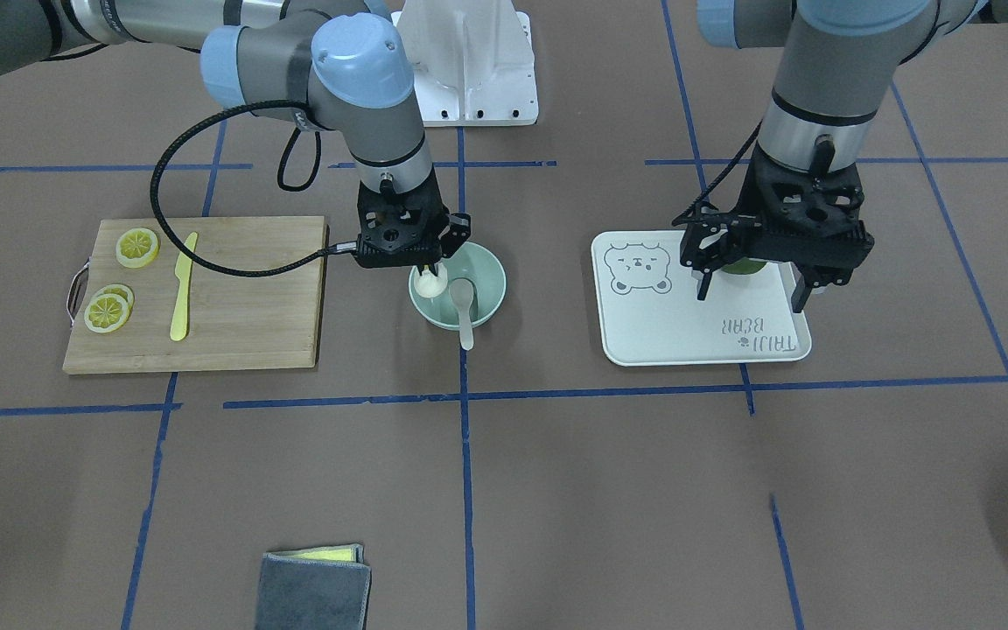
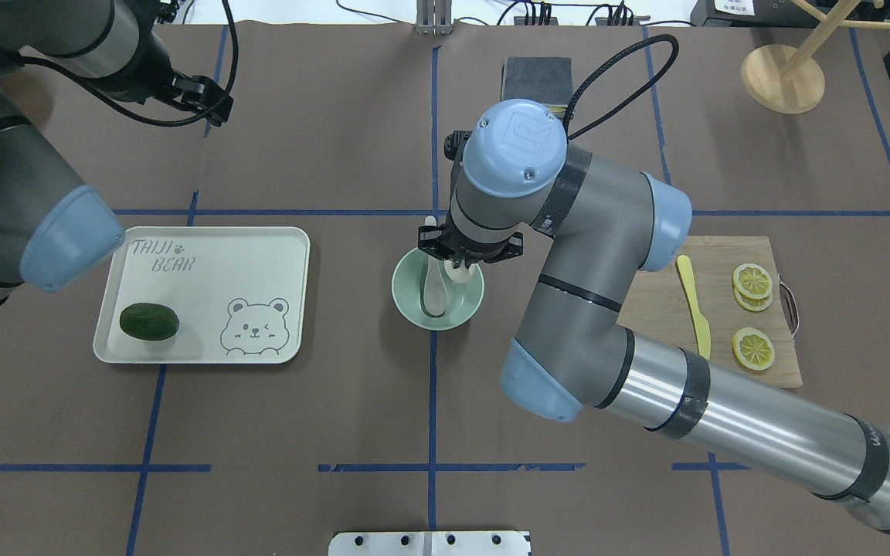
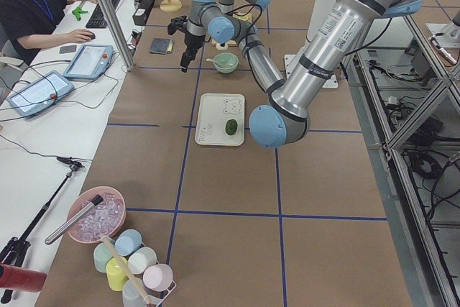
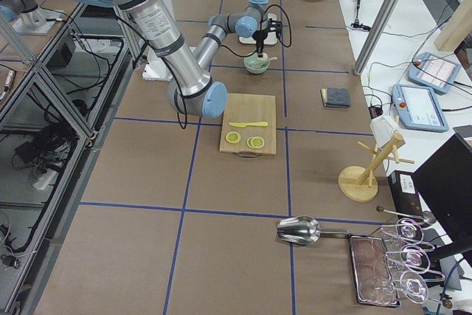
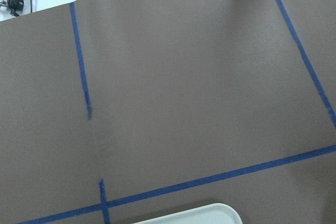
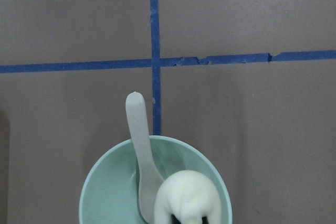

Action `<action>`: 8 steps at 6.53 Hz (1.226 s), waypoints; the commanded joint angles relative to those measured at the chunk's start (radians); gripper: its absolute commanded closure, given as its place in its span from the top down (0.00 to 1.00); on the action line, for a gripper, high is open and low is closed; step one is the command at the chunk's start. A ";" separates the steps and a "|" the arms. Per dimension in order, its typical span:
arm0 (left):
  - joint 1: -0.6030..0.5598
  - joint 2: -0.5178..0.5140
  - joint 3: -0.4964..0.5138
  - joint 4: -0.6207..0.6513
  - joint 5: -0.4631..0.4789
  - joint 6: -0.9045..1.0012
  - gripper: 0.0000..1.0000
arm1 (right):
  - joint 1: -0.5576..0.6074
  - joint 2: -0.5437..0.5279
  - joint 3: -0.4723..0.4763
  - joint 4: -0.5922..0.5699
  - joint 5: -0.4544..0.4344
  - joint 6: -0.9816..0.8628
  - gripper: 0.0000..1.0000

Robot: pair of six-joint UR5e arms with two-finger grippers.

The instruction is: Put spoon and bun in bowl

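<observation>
Right wrist-mounted view gives the plainest look: the bun point(image 6: 186, 198) hangs at the bottom centre of the frame, pinched in the right gripper point(image 1: 427, 273), whose dark tips just peep out beneath it. As far as I can judge it is held over the bowl point(image 6: 105, 182), not resting in it. The spoon point(image 6: 142, 150) lies in that bowl, head down on the floor and handle leaning over the rim toward the top of the frame, so that half of the job looks done. The bun sits to one side of the spoon's head, I'd guess so that it drops onto bare bowl and not onto the spoon. Well apart, at the right of the front-facing frame, the left gripper point(image 1: 752, 289) moves with jaws spread and empty above the bear-print tray point(image 2: 259, 247), where a dark green avocado point(image 2: 149, 321) lies; it is keeping clear of the work. At that frame's left, a wooden board point(image 1: 241, 289) on the worktop carries lemon slices point(image 1: 136, 247) and a yellow knife point(image 1: 181, 287), neither wanted here.
</observation>
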 commanded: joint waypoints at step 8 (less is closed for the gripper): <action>-0.033 0.049 -0.020 0.009 0.000 0.091 1.00 | -0.019 0.049 -0.020 -0.002 -0.012 0.076 1.00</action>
